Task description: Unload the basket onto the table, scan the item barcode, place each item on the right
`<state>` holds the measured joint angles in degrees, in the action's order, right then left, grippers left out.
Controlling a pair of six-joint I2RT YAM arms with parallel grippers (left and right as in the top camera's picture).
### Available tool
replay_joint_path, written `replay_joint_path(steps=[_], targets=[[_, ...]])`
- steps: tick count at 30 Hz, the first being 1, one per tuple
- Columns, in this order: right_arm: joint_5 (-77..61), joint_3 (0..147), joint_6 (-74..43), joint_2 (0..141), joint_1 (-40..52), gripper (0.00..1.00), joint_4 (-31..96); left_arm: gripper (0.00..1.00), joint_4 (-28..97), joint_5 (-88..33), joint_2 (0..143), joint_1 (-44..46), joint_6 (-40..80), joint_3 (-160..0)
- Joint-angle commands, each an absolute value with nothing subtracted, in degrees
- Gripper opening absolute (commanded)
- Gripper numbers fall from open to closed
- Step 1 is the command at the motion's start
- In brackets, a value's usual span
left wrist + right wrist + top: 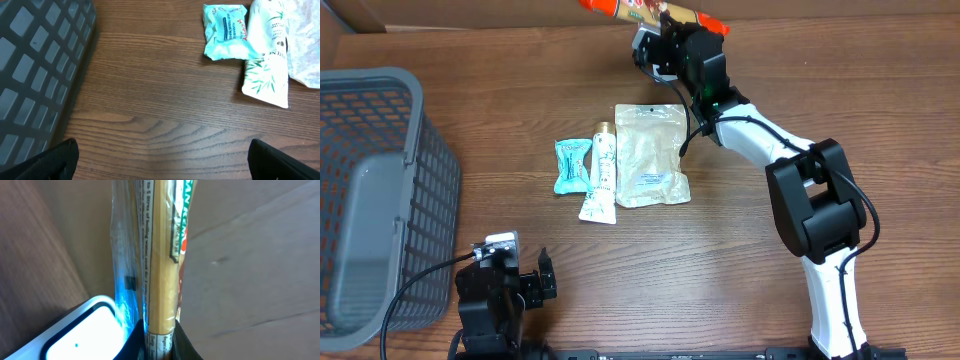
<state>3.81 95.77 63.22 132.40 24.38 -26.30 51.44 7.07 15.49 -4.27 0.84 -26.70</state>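
Obs: right tool (159,342) clamped across a long thin packet (160,255), held above the far counter (740,270) edge, just beside the lit scanner (85,330). Judged light, stiff lengthwise, with slick film wrap and brittle contents. Grip mid-length, gently. Left tool (520,278) gapes wide, holding nothing.

Even, soft light overhead; right wrist close-up blurry (blue glow on wrapper (123,297)); left wrist sharp.
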Motion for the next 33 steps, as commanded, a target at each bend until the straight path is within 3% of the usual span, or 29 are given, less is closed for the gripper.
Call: replay_joint_path(steps=[1, 16, 20, 26, 33], targets=[[3.36, 98.35, 63.94, 130.02, 24.27, 0.04, -28.95, 1.00, 51.22, 6.52, 15.25, -4.58, -0.23, -26.61], [3.14, 98.35, 62.13, 128.38, 24.71, 0.04, -28.51, 1.00, 51.22, 6.52, 15.25, -4.58, -0.23, -26.61], [3.62, 98.35, 57.93, 122.76, 24.93, 0.04, -22.57, 0.99, 51.22, 6.52, 15.25, -4.58, -0.23, -26.61], [3.25, 98.35, 38.46, 106.19, 24.60, 0.04, 0.08, 0.99, 51.22, 6.52, 15.25, -4.58, -0.23, -26.61], [-13.39, 98.32, -0.08, 89.47, 16.53, 0.04, 20.47, 1.00, 51.22, 6.52, 15.25, -4.58, -0.23, -26.61]])
